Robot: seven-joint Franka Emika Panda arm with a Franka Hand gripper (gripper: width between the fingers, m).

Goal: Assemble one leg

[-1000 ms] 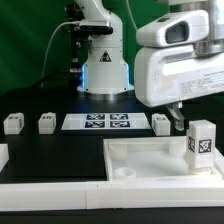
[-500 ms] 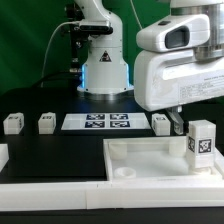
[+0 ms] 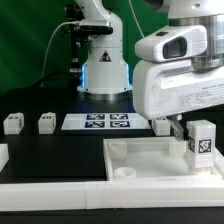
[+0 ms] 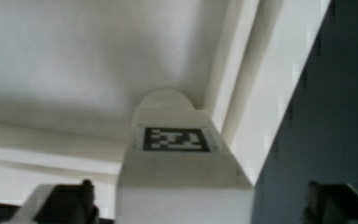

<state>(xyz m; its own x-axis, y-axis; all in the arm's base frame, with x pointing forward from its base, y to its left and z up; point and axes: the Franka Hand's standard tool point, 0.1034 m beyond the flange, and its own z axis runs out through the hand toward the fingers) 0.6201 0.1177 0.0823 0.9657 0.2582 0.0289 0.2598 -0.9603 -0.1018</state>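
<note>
Upright at the tray's point(image 3: 150, 150) right edge in the exterior view: the leg point(image 3: 203, 140), tag forward. Dropped lower over it than half a second ago: the gripper point(image 4: 194, 200), spread, fingers point(image 4: 69, 198) clear either side. Behind, the marker board point(image 3: 97, 122) and spare legs point(image 3: 46, 123), one partly hidden by the gripper.

Robotics lab bench, not a home or shop. Franka arm point(image 3: 104, 70) stands at the back of a black table point(image 3: 40, 150) with a plain green backdrop point(image 3: 30, 50) behind it. The marker board point(image 3: 97, 122) lies flat on the table. Black-and-white fiducial tags are on the leg point(image 3: 202, 140) and the small white blocks point(image 3: 13, 123).
</note>
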